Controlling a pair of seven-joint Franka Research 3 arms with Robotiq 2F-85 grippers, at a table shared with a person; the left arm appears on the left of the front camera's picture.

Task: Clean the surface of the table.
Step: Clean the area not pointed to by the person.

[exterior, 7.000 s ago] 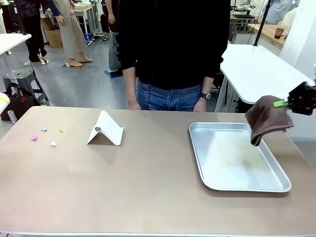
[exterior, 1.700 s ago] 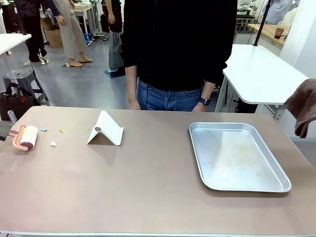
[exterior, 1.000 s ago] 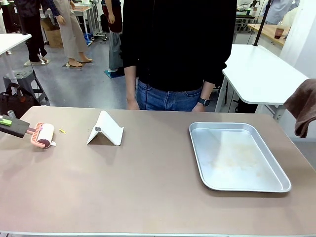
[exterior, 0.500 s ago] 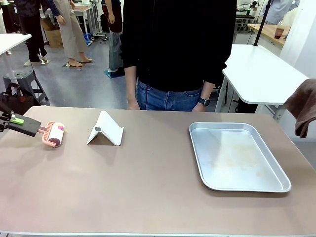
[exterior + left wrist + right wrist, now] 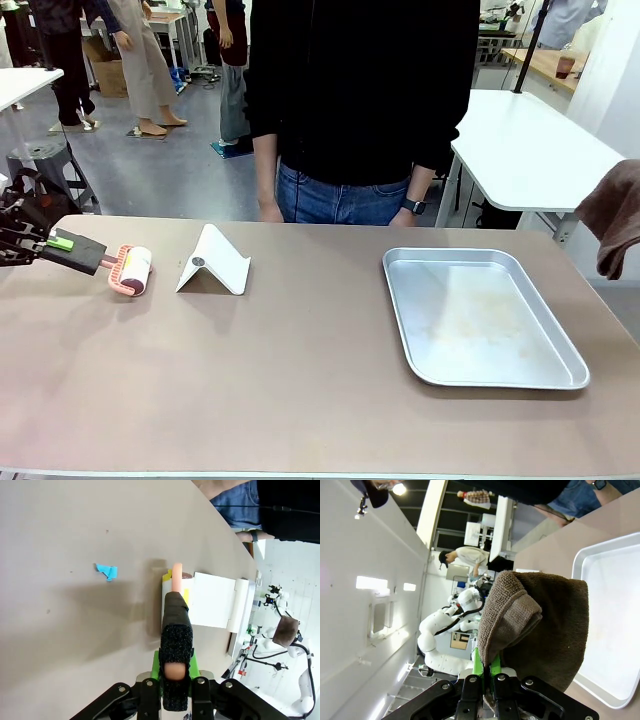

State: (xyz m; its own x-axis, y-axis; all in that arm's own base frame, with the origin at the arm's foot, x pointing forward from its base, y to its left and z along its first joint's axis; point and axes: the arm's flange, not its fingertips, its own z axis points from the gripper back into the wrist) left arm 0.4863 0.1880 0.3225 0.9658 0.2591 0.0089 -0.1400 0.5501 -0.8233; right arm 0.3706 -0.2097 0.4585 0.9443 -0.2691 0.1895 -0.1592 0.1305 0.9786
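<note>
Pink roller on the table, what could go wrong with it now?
The pink lint roller, held by the shut left gripper, sits close to the white folded stand; rolling further could knock it. The small blue paper scrap lies off to the roller's side on the tan table, so it may get missed.

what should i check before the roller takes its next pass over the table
1. Grip on the tool: ok. The left claw is shut on the lint roller by its black handle.
2. Roller touching the table: cannot tell, though it sits very low over the top.
3. Scraps gone: not ok. A blue scrap lies on the table beside the roller.
4. Path ahead: not ok. The white stand stands close beyond the roller.
5. Other arm clear: ok. The right claw is shut on the brown cloth, held up at the table's right end.
</note>
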